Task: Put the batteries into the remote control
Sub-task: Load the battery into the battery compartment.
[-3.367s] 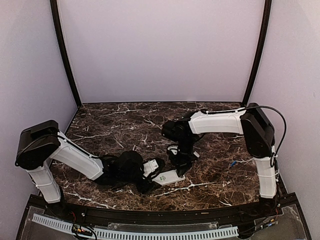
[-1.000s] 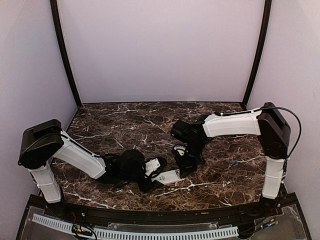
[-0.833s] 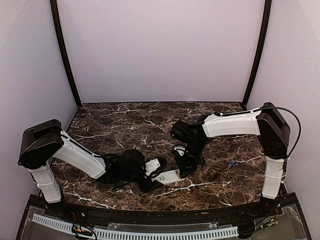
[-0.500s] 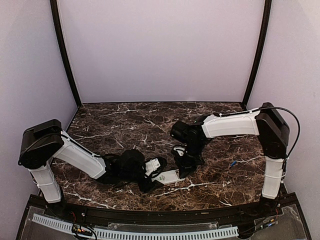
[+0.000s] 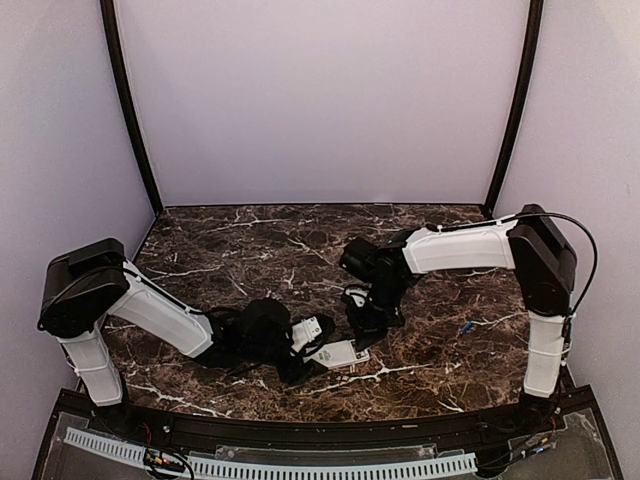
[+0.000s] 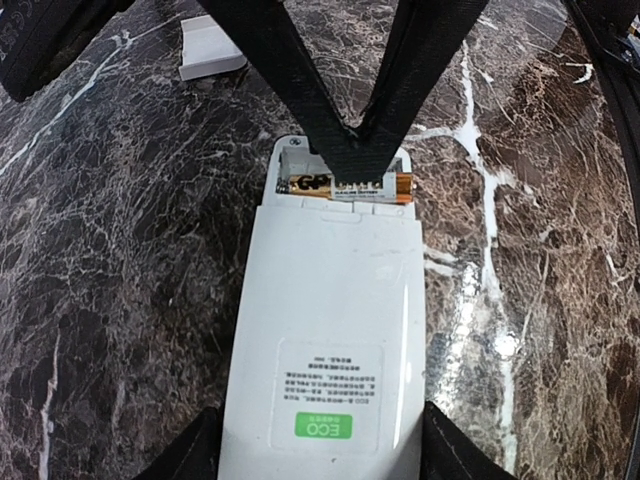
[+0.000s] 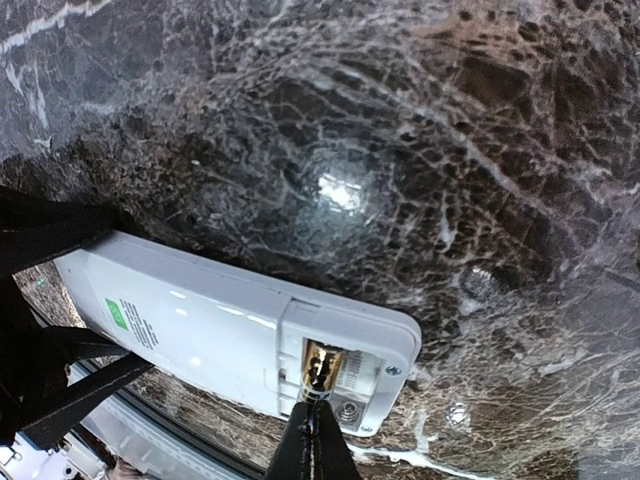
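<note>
Table (image 5: 250, 250): dark brown marble w/ white veins, glossy; a bright glare spot showed on it in the right wrist view. Remote (image 5: 337, 353) lay on it back-up, near the front edge, approx. mid-table, long axis running roughly left-right in the top view. It had a green label on its back, and the batt. bay at its right-hand end was uncovered. Small white plate (image 6: 212, 48) lay flat on the marble just beyond the remote's open end, off to the left in the left wrist view, not touching it. One battery (image 5: 466, 327), w/ blue on it, lay alone on the right side of the table, well apart from the remote.
</note>
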